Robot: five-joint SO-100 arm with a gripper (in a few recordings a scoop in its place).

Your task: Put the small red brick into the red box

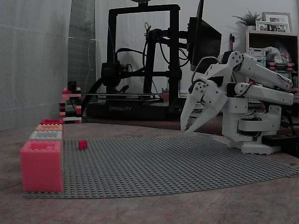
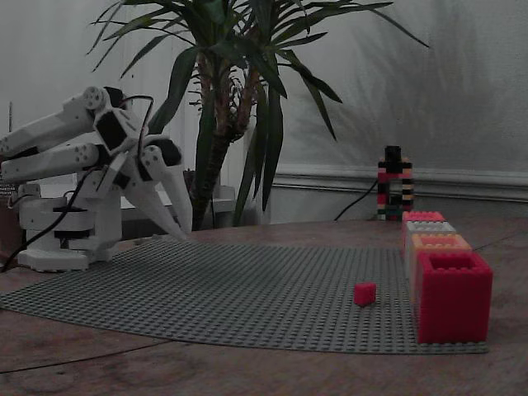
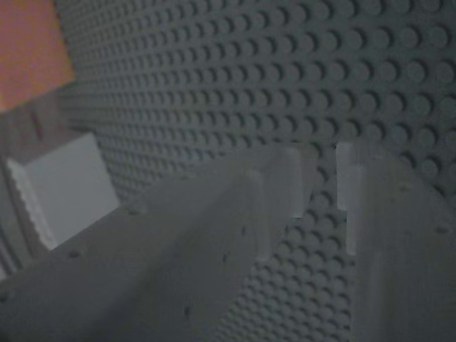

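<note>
The white two-finger tool [image 1: 188,129] hangs empty, fingers slightly parted, near the studded grey baseplate's [image 1: 177,163] far corner, well apart from the tiny red toy-brick cube [image 1: 83,144] beside the deep crimson brick box [image 2: 452,295]; a clumsy reach could nudge it away.

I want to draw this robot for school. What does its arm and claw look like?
The arm is white plastic with chunky rounded segments and dark joints. Black cables loop near its wrist. The gripper has two long, pointed white fingers, like a beak. It stands on a white base.
</note>
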